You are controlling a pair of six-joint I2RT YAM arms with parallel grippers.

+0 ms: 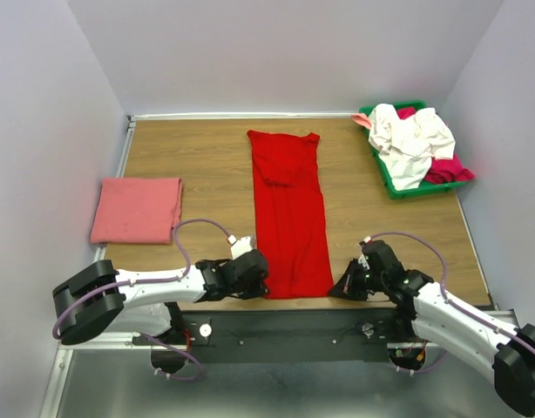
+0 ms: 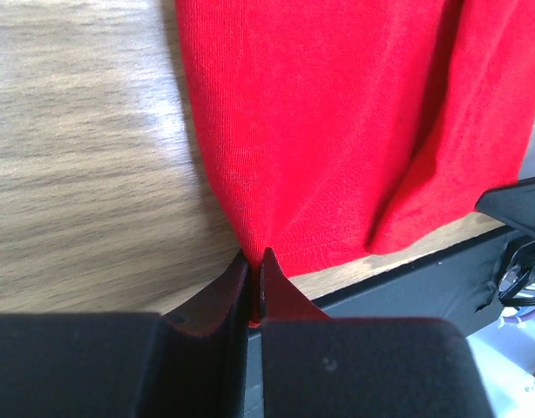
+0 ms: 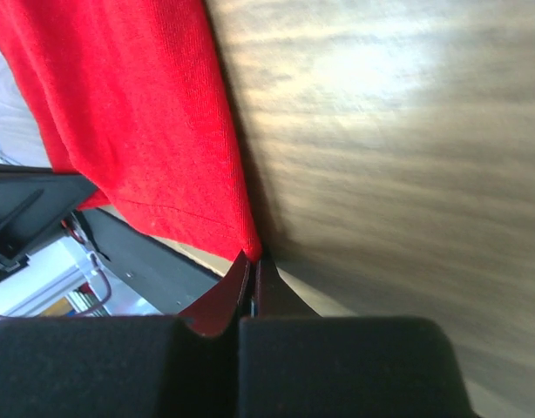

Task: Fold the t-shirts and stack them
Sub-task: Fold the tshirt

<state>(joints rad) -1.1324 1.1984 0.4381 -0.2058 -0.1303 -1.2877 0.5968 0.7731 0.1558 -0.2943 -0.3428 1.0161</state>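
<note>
A bright red t-shirt [image 1: 289, 209], folded into a long narrow strip, lies down the middle of the wooden table, collar end far and hem at the near edge. My left gripper [image 1: 262, 280] is at the hem's near left corner. In the left wrist view it [image 2: 255, 258] is shut, with red cloth [image 2: 337, 131] pinched between the jaws. My right gripper [image 1: 337, 289] is at the near right corner. In the right wrist view it [image 3: 253, 259] is shut on the tip of the red hem [image 3: 137, 113]. A salmon-pink folded t-shirt [image 1: 137, 209] lies at the left.
A green tray [image 1: 385, 178] at the far right corner holds a crumpled white t-shirt [image 1: 411, 139] over a magenta one [image 1: 450, 167]. White walls close in the table on three sides. The table's near edge and a black rail [image 2: 407, 279] run just below the hem.
</note>
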